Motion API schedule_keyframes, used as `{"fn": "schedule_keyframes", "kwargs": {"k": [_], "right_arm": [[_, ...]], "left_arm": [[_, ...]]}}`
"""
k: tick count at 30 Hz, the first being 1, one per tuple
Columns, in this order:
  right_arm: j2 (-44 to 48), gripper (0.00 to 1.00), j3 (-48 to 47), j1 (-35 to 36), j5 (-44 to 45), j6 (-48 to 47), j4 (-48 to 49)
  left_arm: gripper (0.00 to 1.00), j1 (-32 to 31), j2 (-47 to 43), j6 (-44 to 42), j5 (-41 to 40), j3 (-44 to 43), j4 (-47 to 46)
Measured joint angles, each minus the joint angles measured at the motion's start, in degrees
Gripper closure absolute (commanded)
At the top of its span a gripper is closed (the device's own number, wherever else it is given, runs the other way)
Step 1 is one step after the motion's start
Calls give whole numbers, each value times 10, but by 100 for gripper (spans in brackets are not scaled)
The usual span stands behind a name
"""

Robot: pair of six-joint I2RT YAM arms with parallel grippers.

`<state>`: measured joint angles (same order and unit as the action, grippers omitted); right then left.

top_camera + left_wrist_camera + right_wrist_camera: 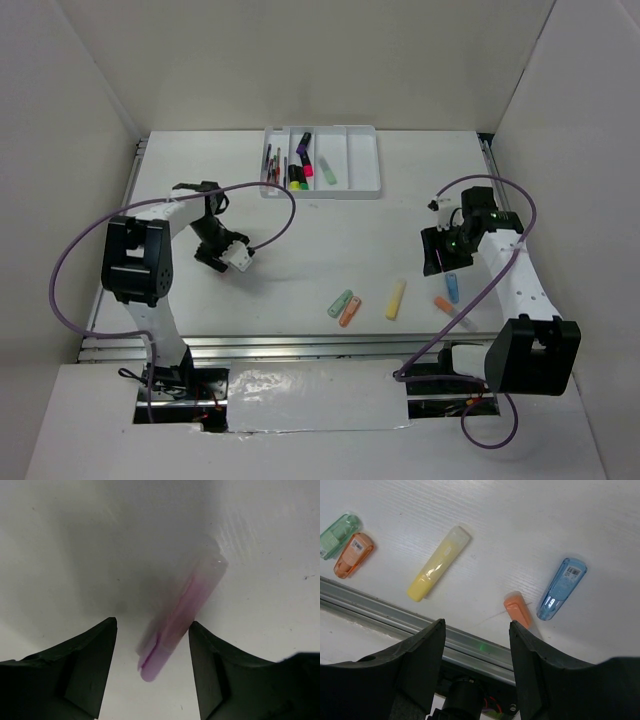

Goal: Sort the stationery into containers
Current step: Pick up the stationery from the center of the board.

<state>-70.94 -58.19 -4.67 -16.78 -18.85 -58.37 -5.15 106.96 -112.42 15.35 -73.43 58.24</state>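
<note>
Left gripper's [152, 624] spread fingers flank a blurred, translucent pink marker [180, 612]; right gripper [476, 624] gapes near a rounded, glossy blue marker [439, 563].

Glossy plastic blue marker [562, 588], matt table [520, 520]

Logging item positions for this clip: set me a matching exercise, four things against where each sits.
1 pale pink plastic marker
2 pale green plastic marker
3 pale blue plastic marker
4 white divided plastic tray

a far side of table
b left end of loose row
c between fingers of left gripper
d nearest right gripper

Pairs: 1c, 2b, 3d, 4a
</note>
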Motion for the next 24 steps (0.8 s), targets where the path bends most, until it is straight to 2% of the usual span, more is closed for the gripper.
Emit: {"fn": "schedule_keyframes", "kwargs": {"k": [6, 9, 14, 17, 18, 21, 24], "right_arm": [[-5, 39, 0, -1, 1, 0, -2], [-9, 39, 0, -1, 1, -1, -2], [-15, 40, -9, -1, 0, -8, -6], [-16, 40, -14, -5, -4, -17, -6], [-16, 40, -14, -8, -7, -20, -5], [-16, 40, -14, -14, -21, -29, -3], [-16, 40, -14, -17, -38, -33, 2]], "left_arm": [[36, 3, 17, -1, -29, 2, -13], [43, 7, 15, -3, -29, 7, -23], [66, 6, -2, -3, -26, 28, -37], [88, -3, -18, 7, -19, 43, -35], [98, -12, -24, 22, -17, 44, -35], [100, -65, -53, 111, -5, 37, -40], [100, -137, -70, 265, 26, -20, -49]]}}
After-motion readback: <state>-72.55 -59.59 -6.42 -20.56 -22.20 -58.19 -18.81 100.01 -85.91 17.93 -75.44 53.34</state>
